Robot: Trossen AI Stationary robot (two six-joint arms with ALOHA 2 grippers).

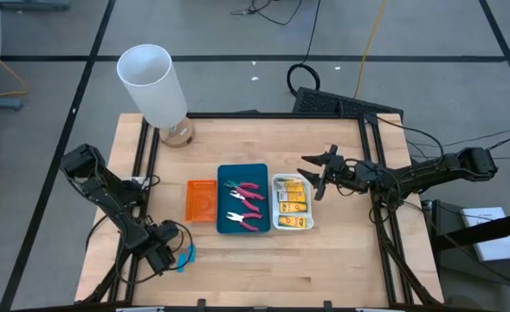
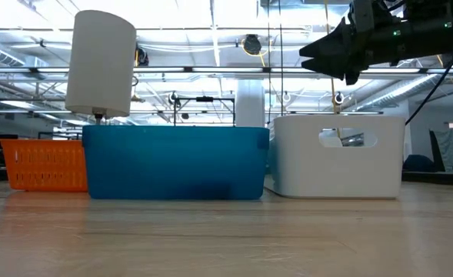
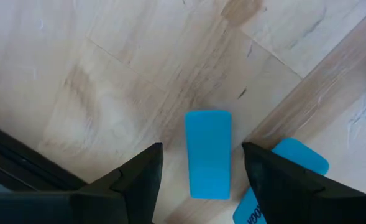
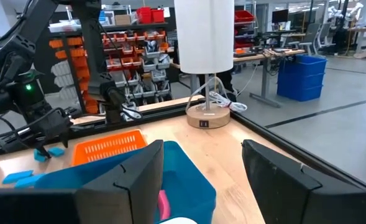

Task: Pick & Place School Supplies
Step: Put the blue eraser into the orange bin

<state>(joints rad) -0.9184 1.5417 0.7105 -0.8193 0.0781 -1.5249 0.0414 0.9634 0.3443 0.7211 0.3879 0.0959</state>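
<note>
Between the two dark fingers of the left claw (image 3: 198, 186) lies one light-blue piece (image 3: 208, 154), flat on the table (image 1: 237, 269). The claw is spread wide and holds nothing; the piece lies in the gap and I cannot see that either finger touches it. It lies straight ahead of the claw, with its long axis pointing away from the wrist, so the fingers stand on its two long sides. I judge that the coming move needs only a short descent and then a closing across the narrow width.

A second light-blue piece (image 3: 282, 177) lies just beside the first, partly hidden behind one finger. In the high view the blue pieces (image 1: 185, 256) sit near the front left corner of the table, just beside the left claw (image 1: 161, 251).

The piece looks like a small rounded rectangle, smooth and matte, with no marking on top.

Farther right, in the middle of the table, stand an orange tray (image 1: 201, 200), a blue tray (image 1: 242, 198) with pink-handled pliers (image 1: 246, 206), and a white tray (image 1: 293, 204) with yellow packets (image 1: 293, 203). The right claw (image 1: 320, 176) hangs spread and empty, above the table just beside the white tray, well apart from the blue pieces. The left arm is clearly the nearer one.
</note>
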